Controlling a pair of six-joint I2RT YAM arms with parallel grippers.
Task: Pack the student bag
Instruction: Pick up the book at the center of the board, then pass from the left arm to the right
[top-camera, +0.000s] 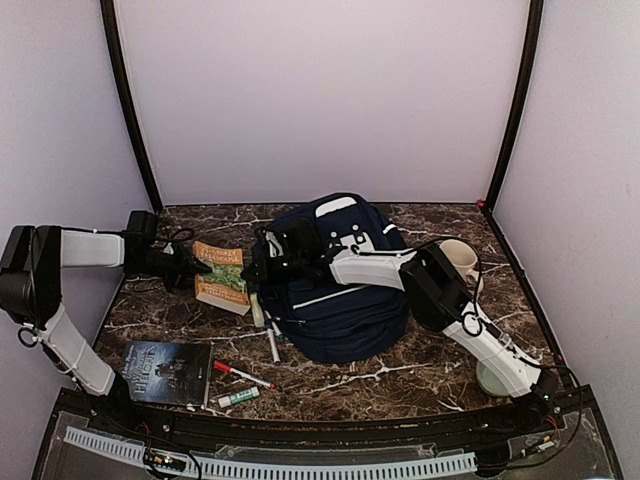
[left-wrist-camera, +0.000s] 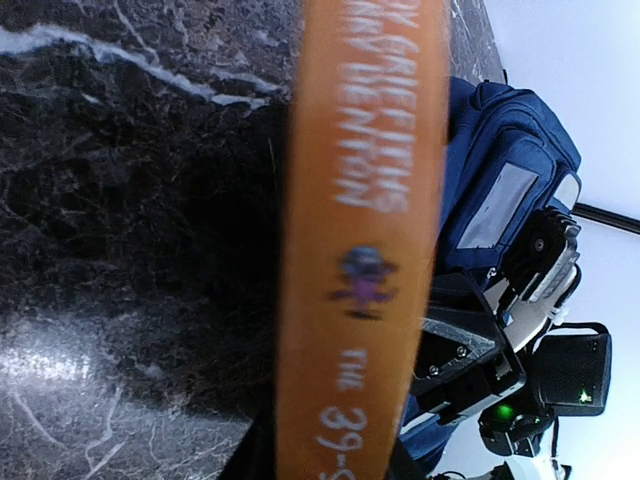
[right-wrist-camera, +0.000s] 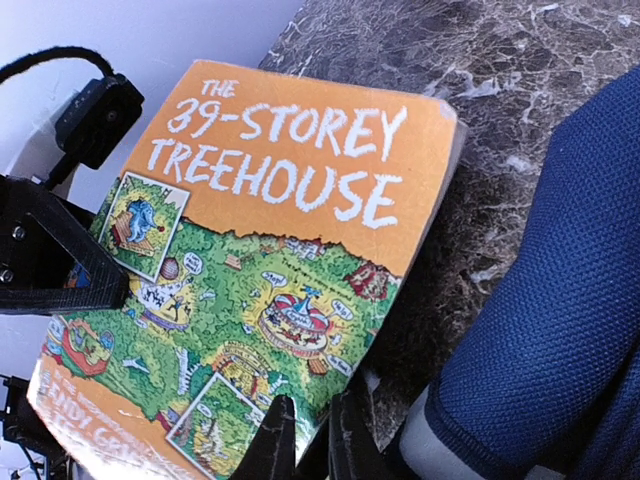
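Observation:
The student bag (top-camera: 345, 290), a navy backpack with white stripes, lies in the middle of the table; it also shows in the left wrist view (left-wrist-camera: 500, 170) and the right wrist view (right-wrist-camera: 560, 330). An orange-and-green book, "The 39-Storey Treehouse" (top-camera: 222, 277), is tilted just left of the bag. My left gripper (top-camera: 180, 266) is shut on its orange spine (left-wrist-camera: 360, 200). My right gripper (top-camera: 258, 270) reaches over the bag and pinches the book's opposite edge (right-wrist-camera: 280, 250), one finger (right-wrist-camera: 275, 440) on the cover and the other under it.
A dark book (top-camera: 168, 372), a red marker (top-camera: 240, 375) and a green stick (top-camera: 238, 397) lie at the front left. White markers (top-camera: 272, 340) lie by the bag's left side. A mug (top-camera: 460, 258) stands right of the bag, a pale green bowl (top-camera: 497, 378) at the front right.

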